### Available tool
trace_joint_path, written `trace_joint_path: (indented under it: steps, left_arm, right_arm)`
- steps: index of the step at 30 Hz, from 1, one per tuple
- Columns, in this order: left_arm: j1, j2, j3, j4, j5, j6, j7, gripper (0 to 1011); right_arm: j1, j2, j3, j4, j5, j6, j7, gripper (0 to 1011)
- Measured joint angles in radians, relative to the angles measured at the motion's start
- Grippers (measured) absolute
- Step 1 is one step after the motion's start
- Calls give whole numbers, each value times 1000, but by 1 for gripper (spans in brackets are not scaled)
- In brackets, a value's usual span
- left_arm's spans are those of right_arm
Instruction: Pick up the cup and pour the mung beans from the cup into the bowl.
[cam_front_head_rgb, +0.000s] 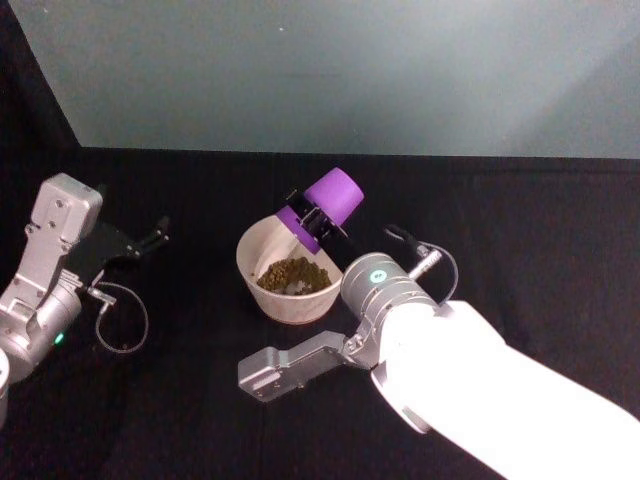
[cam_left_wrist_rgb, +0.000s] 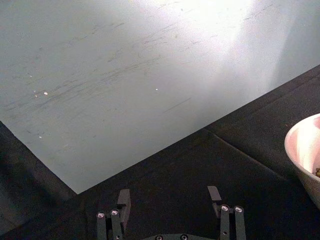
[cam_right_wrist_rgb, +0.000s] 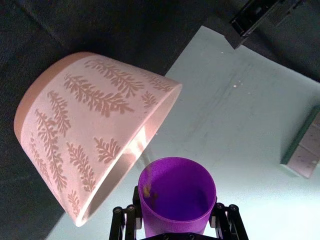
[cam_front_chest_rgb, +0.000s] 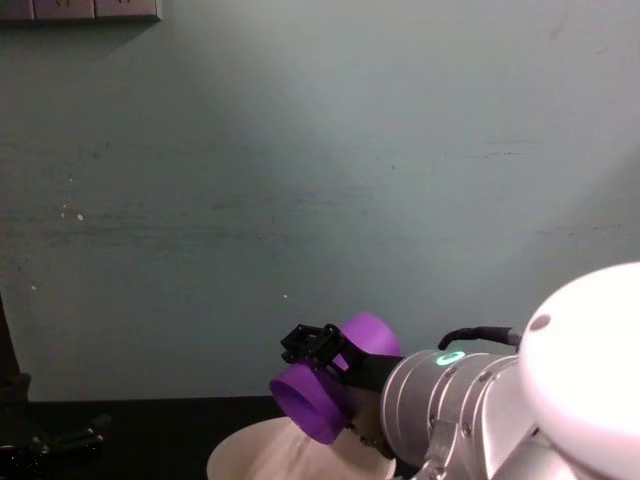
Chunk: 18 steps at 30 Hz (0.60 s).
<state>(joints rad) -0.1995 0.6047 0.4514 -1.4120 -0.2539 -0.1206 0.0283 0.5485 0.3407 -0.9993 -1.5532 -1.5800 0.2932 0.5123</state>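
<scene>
Clamps the right tool (cam_front_head_rgb: 318, 218) across the wall of the small, bright purple, tapered plastic cup (cam_front_head_rgb: 335, 195), one finger on each side, for a firm hold while turning it. Holds that cup in the air, tipped well over, mouth angled down above the far right rim of the wide, round cream-white bowl (cam_front_head_rgb: 250, 250), so that whatever leaves it falls inside. Finds a heap of brown-green mung beans (cam_front_head_rgb: 293, 273) already lying in the bowl and, in the right wrist view, just a few at the cup's lip; judges the pour nearly done. Leaves the bowl standing on the black cloth worktop (cam_front_head_rgb: 500, 220). Parks the left tool (cam_left_wrist_rgb: 170, 200) well off to the left, fingers apart and empty, clear of the pour.
</scene>
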Motion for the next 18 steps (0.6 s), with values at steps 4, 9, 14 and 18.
trace_joint_path:
  steps: [4, 9, 14, 18]
  left_arm:
    - [0, 0, 0, 0, 0, 0, 0, 1000]
    - [0, 0, 0, 0, 0, 0, 0, 1000]
    - [0, 0, 0, 0, 0, 0, 0, 1000]
    - [0, 0, 0, 0, 0, 0, 0, 1000]
  right_arm:
    - [3, 2, -16, -3, -50, 7, 11, 724]
    - [10, 5, -49, -5, -150, 14, 35, 726]
    - [15, 7, -75, -2, -229, 17, 52, 724]
    - [18, 8, -87, 0, -271, 19, 57, 726]
